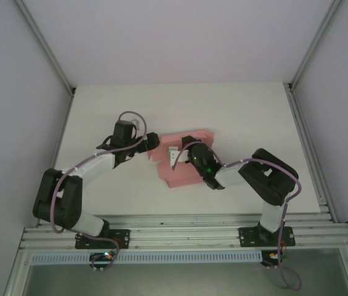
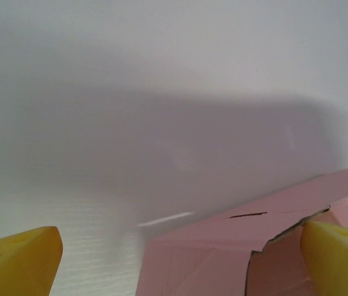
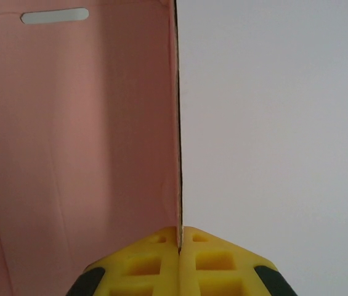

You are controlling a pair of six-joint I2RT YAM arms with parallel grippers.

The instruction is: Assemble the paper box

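The right gripper [image 3: 179, 237], elbow bent, clamps the paper box [image 3: 75, 154] edge-on; the left gripper [image 2: 180, 246] gapes alongside.

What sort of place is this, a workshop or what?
Likely a robotics lab test cell: bare white table, plain white walls in a metal frame, and an aluminium rail carrying the left arm and right arm.
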